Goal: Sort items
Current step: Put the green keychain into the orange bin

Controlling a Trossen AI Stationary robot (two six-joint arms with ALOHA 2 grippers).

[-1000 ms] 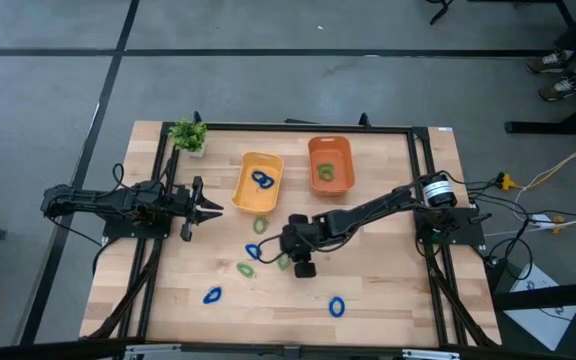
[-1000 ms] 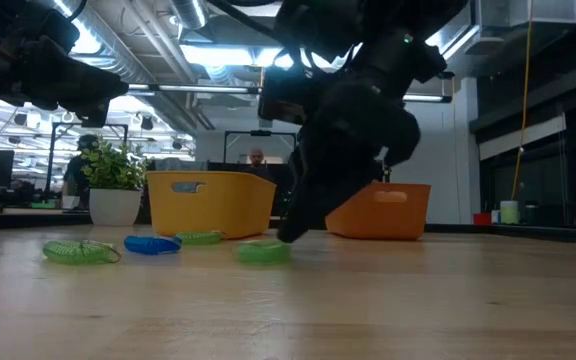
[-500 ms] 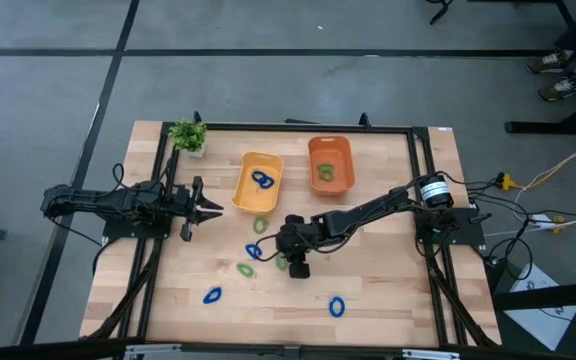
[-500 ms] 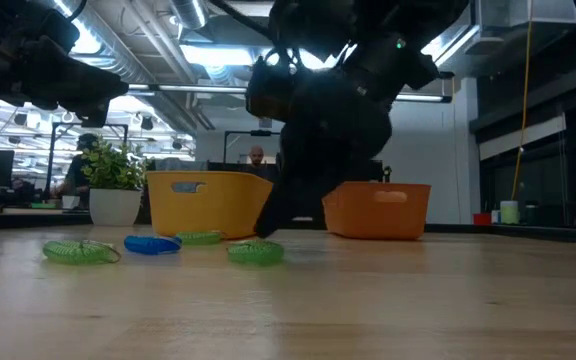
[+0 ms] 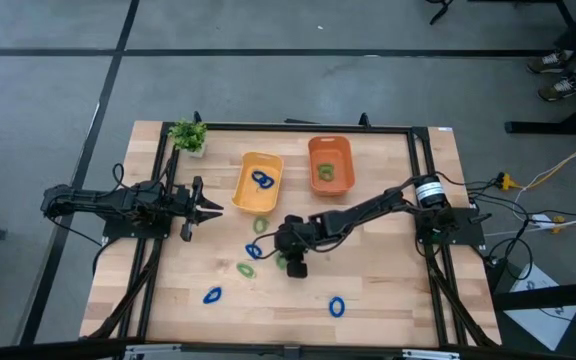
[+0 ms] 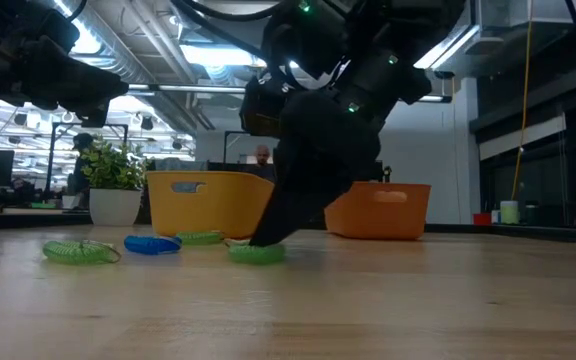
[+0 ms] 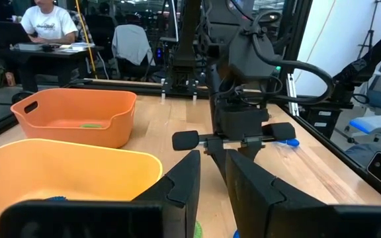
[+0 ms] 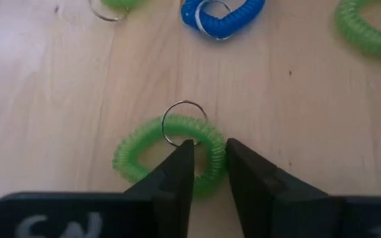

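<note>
Two dark six-joint arms on black bases, seen from above. The right arm (image 5: 368,212) carries a silver-white collar near its base, and yellow and white cables trail off beside it. Green indicator lights glow on its black wrist housing. Both grippers — left gripper (image 7: 211,182), right gripper (image 8: 207,162) — end in matte black, wedge-shaped fingers.

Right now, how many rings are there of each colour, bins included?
Blue rings: 5 (2 in the yellow bin)
Green rings: 5 (2 in the orange bin)
Total: 10
</note>
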